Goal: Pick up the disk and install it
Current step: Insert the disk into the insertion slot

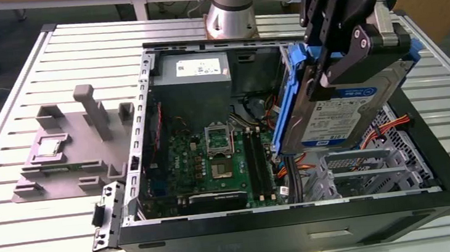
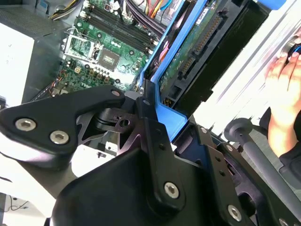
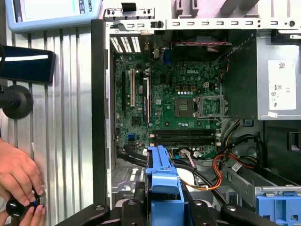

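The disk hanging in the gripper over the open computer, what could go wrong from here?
The gripper holds the disk by its upper end, tilted above the open case; a slip could drop it onto the drive cage or the motherboard. Orange cables run beside the cage and might snag or get pinched. A person's hand rests beside the case, close to the arm's work.

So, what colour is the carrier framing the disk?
Blue; the carrier around the disk shows best in the exterior view.
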You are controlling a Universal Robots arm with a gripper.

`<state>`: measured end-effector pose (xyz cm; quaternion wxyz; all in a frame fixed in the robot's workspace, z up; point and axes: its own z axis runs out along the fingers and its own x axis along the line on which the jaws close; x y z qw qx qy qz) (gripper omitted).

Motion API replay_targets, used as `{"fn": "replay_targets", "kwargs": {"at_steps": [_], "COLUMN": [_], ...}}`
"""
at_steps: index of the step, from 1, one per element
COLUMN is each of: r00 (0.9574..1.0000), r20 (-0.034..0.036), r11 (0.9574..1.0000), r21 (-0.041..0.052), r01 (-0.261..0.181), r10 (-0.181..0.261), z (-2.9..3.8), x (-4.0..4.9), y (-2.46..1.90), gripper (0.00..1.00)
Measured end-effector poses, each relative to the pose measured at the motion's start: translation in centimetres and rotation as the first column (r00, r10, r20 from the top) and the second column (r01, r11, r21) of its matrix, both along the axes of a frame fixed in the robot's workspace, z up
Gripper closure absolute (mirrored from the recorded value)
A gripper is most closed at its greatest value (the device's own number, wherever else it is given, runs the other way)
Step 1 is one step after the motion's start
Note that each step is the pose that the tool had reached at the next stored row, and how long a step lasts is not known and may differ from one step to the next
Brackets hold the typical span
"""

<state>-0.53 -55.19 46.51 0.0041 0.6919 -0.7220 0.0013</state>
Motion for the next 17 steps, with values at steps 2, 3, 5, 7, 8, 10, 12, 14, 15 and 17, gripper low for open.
{"fn": "replay_targets", "kwargs": {"at_steps": [2,3,5,7,8,10,12,14,15,17], "r00": [1.0,1.0,1.0,1.0,1.0,1.0,1.0,1.0,1.0,1.0], "r20": [0.0,0.0,0.0,-0.0001,0.0,0.0,0.0,-0.0001,-0.0005,-0.0007], "r11": [1.0,1.0,1.0,1.0,1.0,1.0,1.0,1.0,1.0,1.0], "r21": [-0.0008,-0.0013,-0.0027,-0.0042,-0.0049,-0.0059,-0.0064,-0.0065,-0.0065,-0.0064], "r01": [0.0,0.0,0.0,0.0,0.0,0.0,0.0,0.0,0.0,0.0], "r10": [0.0,0.0,0.0,0.0,0.0,0.0,0.0,0.0,0.0,0.0], "z": [-0.04,-0.06,-0.11,-0.16,-0.19,-0.25,-0.3,-0.35,-0.36,-0.41], "x": [0.24,0.36,0.64,0.95,1.11,1.43,1.73,2.02,2.2,2.47], "y": [0.0,0.0,0.0,0.0,0.0,0.0,0.0,0.0,0.0,0.0], "gripper": [0.63,0.63,0.63,0.63,0.63,0.63,0.63,0.63,0.63,0.63]}}
